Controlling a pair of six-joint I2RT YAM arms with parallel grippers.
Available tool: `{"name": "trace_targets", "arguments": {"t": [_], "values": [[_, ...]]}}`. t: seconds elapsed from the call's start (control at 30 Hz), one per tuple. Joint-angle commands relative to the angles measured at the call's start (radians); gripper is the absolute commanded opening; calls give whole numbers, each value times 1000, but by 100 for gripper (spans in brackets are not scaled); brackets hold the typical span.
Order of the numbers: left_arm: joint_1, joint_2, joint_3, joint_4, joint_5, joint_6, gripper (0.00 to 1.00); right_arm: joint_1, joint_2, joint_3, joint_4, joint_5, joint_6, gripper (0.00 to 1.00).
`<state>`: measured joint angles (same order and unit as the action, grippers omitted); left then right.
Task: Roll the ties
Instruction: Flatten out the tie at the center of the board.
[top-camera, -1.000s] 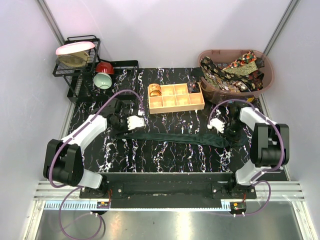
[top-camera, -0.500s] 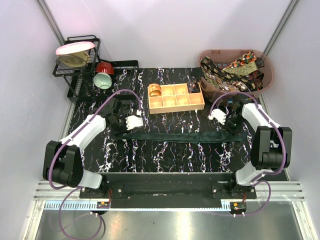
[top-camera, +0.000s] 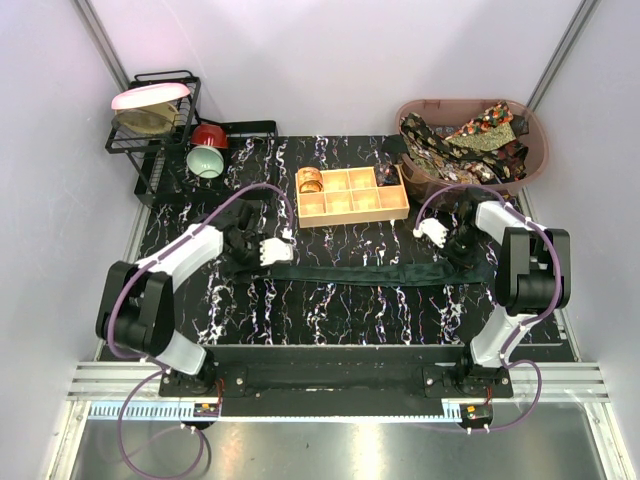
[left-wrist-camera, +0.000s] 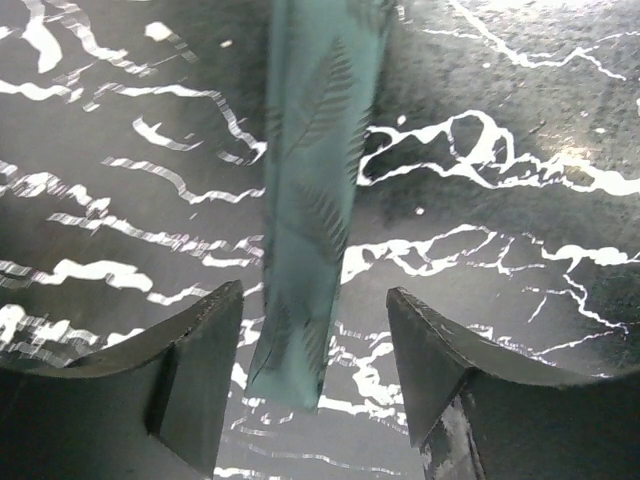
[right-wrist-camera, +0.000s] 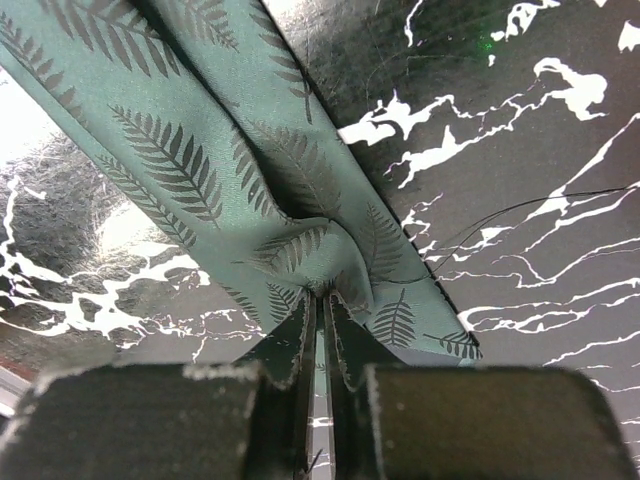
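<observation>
A dark green tie (top-camera: 360, 273) with a faint leaf print lies stretched left to right across the black marbled table (top-camera: 330, 315). My left gripper (top-camera: 243, 253) is open over its narrow left end; in the left wrist view the tie's tip (left-wrist-camera: 300, 340) lies between the spread fingers (left-wrist-camera: 205, 370), untouched. My right gripper (top-camera: 466, 250) is shut on the wide right end; in the right wrist view the fabric (right-wrist-camera: 290, 200) bunches where the closed fingers (right-wrist-camera: 318, 330) pinch it. More dark ties with gold and red patterns (top-camera: 470, 140) fill the basket.
A tan wooden box (top-camera: 350, 195) with square compartments stands behind the tie, one rolled item in its far-left cell. A brown basket (top-camera: 535, 150) is at the back right. A black dish rack (top-camera: 160, 120) with bowls and a cup stands at the back left.
My left gripper has moved down and right onto the tie's narrow end. My right gripper has pulled the wide end up and right, and the tie now lies straighter.
</observation>
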<state>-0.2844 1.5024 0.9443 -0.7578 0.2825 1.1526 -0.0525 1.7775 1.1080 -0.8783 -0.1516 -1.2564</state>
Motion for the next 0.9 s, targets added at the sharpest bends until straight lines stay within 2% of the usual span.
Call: {"name": "trace_targets", "arguments": {"t": [0.0,0.13,0.27,0.3,0.4,0.57,0.87], "values": [[-22,33,34,-6,-5,38,64,2,33,-25,58,12,15,9],[-22,73,40,38,-46,26,58,0,36,-25,56,15,14,16],[-15,78,54,41,-52,15,31,0,39,-25,55,33,12,26],[-10,61,53,41,-52,16,18,0,40,-27,55,37,12,30],[17,26,31,37,-59,38,7,-1,39,-36,55,47,8,35],[76,-8,-4,20,-69,85,3,-10,40,-37,56,53,6,38],[88,39,-33,60,-91,78,1,-18,30,-36,41,52,-6,37]]}}
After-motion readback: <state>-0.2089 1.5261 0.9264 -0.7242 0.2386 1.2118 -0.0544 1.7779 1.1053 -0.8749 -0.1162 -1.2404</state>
